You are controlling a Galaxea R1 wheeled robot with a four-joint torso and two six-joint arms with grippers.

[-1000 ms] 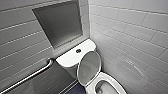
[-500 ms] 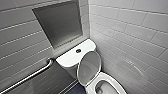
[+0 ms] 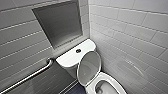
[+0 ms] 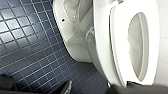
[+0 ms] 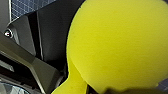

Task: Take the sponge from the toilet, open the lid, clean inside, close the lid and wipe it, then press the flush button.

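Your right gripper (image 5: 75, 76) clamps the sponge (image 5: 120, 45). Left gripper (image 4: 65, 88): state cannot be told. The toilet (image 4: 75, 47), lid (image 3: 88, 66) raised, lies beneath it.

White glossy toilet (image 4: 80, 47) viewed from the side, with pedestal standing on dark blue small-tiled floor (image 4: 25, 50). Small dark hole (image 4: 63, 20) in pedestal flank. White oval ring (image 4: 119, 47) with pale hollow centre over the bowl; lid or seat not distinguishable. Pale wall (image 4: 164, 37) just beyond.
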